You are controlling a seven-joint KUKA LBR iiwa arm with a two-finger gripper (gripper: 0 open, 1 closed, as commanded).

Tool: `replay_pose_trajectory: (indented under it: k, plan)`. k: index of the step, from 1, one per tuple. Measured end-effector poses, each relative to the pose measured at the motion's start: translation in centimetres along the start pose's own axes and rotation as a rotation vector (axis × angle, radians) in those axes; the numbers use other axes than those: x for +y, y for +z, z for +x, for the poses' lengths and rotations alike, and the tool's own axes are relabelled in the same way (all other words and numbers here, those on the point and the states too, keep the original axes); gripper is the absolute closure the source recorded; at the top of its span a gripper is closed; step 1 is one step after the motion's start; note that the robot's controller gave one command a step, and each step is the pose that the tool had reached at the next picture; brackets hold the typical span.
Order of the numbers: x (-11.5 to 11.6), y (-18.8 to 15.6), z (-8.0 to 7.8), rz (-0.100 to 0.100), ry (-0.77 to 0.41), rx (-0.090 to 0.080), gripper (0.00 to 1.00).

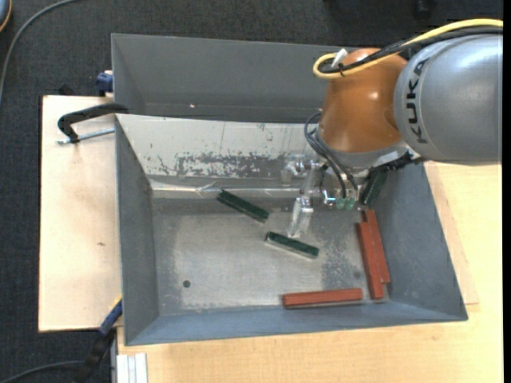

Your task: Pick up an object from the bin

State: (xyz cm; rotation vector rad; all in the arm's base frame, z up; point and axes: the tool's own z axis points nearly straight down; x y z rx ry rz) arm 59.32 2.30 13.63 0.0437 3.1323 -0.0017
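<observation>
My gripper (300,223) hangs low over the middle of the bin, its metal tip just above the left end of a dark green flat bar (292,245) that lies slanted on the floor. A second dark green bar (243,205) rests to the upper left, close to the back wall. No thing shows in the gripper.
A red-brown bar (322,298) lies along the front wall. Two more red-brown bars (373,258) lean along the right wall. Another dark green piece (374,187) sits by the right wall, partly under the arm. The arm with its orange cover fills the bin's back right.
</observation>
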Motion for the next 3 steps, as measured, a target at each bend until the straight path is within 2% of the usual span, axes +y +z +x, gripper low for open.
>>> replay_pose_trajectory:
  k: [1,2,3]
  plan:
    - [-0.5,6.9,5.5,-0.001,0.076,0.017,0.0]
    - [-0.4,6.5,5.1,-0.003,0.076,0.007,1.0]
    - [0.8,-7.1,6.0,-0.002,0.012,0.004,1.0]
